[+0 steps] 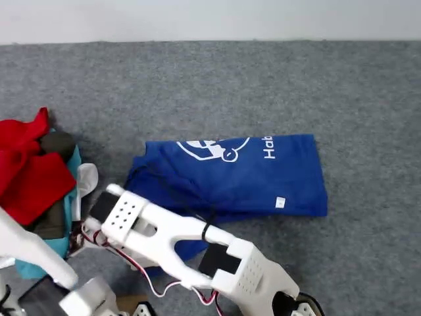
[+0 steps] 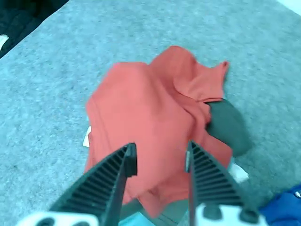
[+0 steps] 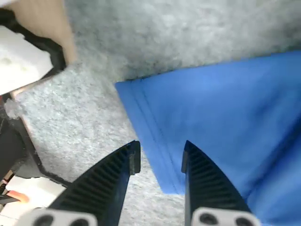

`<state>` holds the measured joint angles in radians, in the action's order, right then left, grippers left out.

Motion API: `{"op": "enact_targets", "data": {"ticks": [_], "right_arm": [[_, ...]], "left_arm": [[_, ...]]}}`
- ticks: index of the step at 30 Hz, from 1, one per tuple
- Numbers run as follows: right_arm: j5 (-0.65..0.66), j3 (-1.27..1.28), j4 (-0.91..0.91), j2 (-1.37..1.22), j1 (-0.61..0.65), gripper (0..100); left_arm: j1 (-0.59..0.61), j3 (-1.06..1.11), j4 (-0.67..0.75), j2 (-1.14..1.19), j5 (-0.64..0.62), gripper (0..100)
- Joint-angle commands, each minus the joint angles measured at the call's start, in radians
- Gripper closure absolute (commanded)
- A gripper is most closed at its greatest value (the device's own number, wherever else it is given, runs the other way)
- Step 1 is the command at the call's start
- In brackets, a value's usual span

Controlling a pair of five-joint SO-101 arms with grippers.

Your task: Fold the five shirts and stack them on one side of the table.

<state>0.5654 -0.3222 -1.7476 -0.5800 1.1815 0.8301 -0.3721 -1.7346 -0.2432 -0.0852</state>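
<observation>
Blue fabric, soft and limp: the blue shirt [image 1: 250, 174] lies spread in the middle of the surface [image 1: 263, 85] and would sag unless pinched at a hem corner (the stitched edge should grip best). The right end effector [image 3: 160, 157] hangs released over that corner. The left end effector [image 2: 157, 162], also released, hovers above the red shirt [image 2: 150, 108] heaped at the left edge.

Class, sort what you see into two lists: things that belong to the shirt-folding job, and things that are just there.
Job:
blue shirt
red shirt
dark garment
teal garment
white garment
left gripper, open
right gripper, open

Just there:
grey mat
wooden edge
</observation>
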Motion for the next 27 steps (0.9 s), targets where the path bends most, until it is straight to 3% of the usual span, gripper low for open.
{"op": "enact_targets", "data": {"ticks": [1,13,18,27], "right_arm": [[-0.037,0.011,0.001,-0.001,0.012,84.2],[-0.072,0.11,0.131,-0.002,0.079,84.2],[-0.069,0.166,0.242,-0.004,0.076,92.1],[-0.035,0.176,0.257,0.028,-0.05,98.8]], "left_arm": [[-0.028,0.018,-0.009,-0.064,-0.011,83],[-0.021,0.064,0.018,-0.064,-0.011,83],[-0.021,0.064,0.018,-0.064,-0.011,83],[-0.025,0.064,0.018,-0.064,-0.011,83]]}}
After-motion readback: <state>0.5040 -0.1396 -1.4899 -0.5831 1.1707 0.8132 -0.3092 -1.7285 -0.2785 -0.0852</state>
